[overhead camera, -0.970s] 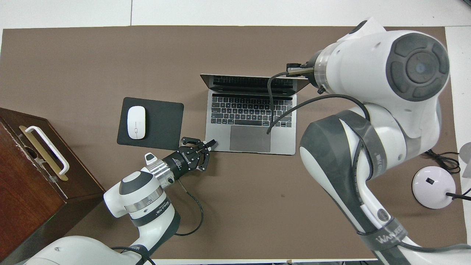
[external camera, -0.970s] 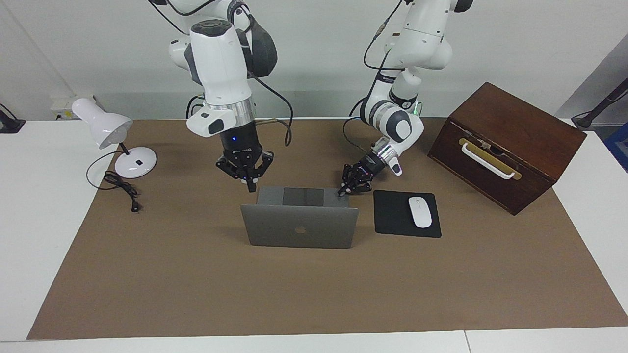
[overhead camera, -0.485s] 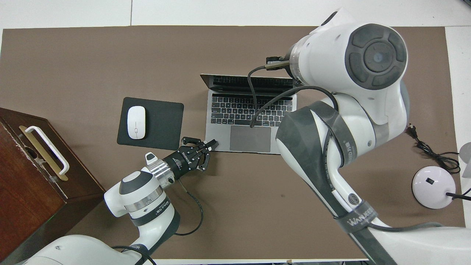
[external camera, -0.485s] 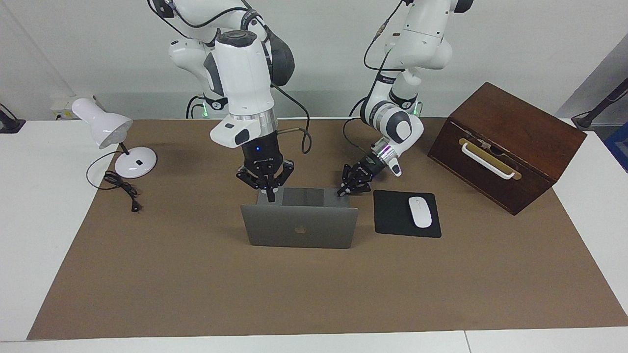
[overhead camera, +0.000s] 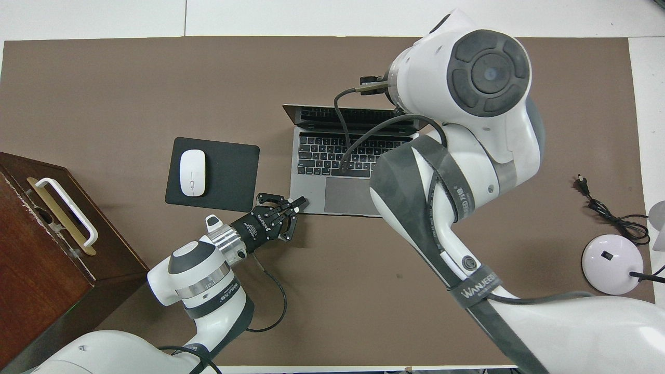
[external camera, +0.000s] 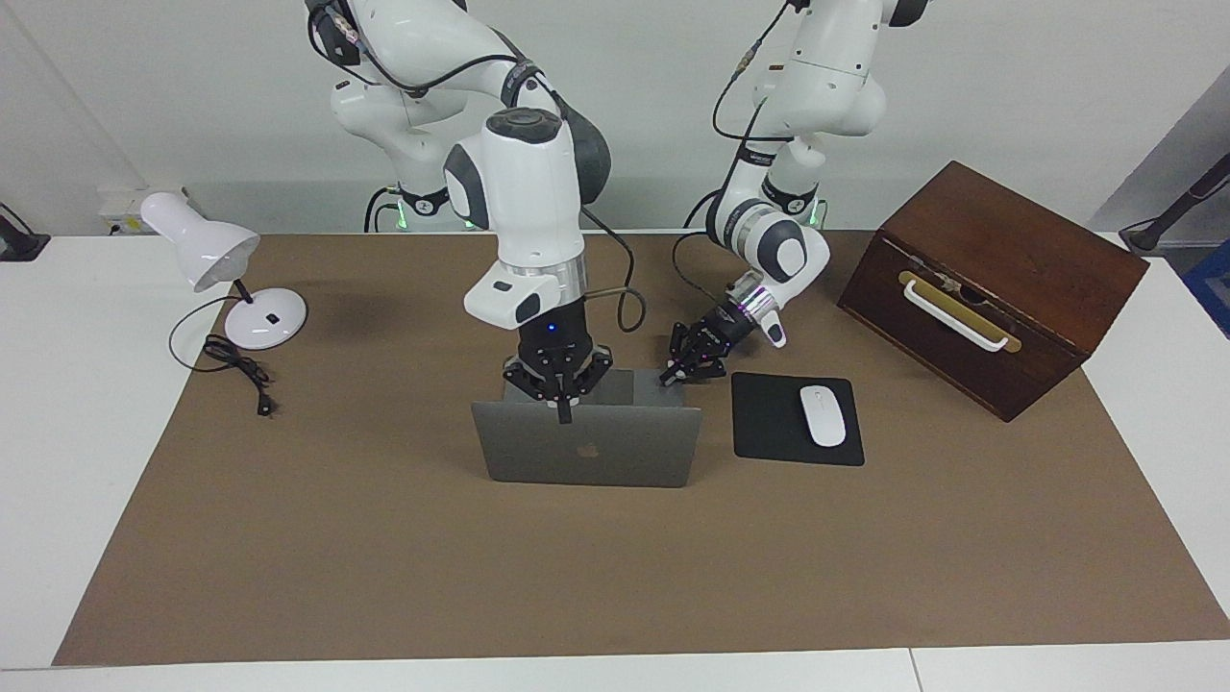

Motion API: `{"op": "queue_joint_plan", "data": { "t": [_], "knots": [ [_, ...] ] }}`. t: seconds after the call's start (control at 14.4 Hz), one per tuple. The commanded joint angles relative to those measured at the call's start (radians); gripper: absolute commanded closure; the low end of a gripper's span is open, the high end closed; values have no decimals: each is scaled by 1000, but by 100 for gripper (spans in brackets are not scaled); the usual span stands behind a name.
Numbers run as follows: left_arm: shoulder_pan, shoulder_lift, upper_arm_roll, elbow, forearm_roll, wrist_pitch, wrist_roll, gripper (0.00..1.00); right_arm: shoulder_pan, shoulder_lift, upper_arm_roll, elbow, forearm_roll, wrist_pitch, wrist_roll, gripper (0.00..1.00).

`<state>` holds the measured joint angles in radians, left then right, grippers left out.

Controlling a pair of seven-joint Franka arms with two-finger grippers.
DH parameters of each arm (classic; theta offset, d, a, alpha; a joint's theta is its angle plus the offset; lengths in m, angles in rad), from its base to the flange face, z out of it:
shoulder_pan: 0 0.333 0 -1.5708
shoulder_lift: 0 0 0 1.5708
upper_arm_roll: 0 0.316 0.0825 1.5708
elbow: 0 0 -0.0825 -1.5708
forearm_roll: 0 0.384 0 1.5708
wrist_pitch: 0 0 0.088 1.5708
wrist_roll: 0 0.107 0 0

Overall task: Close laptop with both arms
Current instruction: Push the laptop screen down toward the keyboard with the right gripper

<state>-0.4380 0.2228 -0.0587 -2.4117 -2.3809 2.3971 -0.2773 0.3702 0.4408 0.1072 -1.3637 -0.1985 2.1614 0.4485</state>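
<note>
R gripper (external camera: 564, 415), fingertips together, hangs at the lid's top edge near mid-width of the laptop (external camera: 586, 444); contact not certain. L gripper (external camera: 665, 378), tips also together, sits at the base corner toward the mouse pad (external camera: 796, 420), pinning it. Laptop's open, mid-mat, lid upright. To do it well: R pushes the lid toward the robots slowly, w/ L holding the base so it doesn't slide; ease off near shut.

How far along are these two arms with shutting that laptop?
Barely begun: the laptop stands wide open, lid upright. The left gripper, shut, rests at the corner of its base beside the mouse pad, seemingly steadying it. The right gripper, shut, points down at the lid's top edge. Pushing the lid down is all left.
</note>
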Motion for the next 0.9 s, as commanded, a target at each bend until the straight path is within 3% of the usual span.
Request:
{"op": "queue_joint_plan", "data": {
  "t": [0.0, 0.35, 0.83],
  "knots": [
    [7, 39, 7, 16, -26, -16, 58, 100, 19, 74, -4, 121, -25, -52, 24, 100],
    [19, 79, 7, 16, -26, -59, 104, 100, 21, 107, -4, 133, -51, -55, 24, 100],
    [35, 79, 8, 17, -26, -67, 106, 100, 21, 134, 0, 133, -55, -58, 22, 100]
  ]
}}
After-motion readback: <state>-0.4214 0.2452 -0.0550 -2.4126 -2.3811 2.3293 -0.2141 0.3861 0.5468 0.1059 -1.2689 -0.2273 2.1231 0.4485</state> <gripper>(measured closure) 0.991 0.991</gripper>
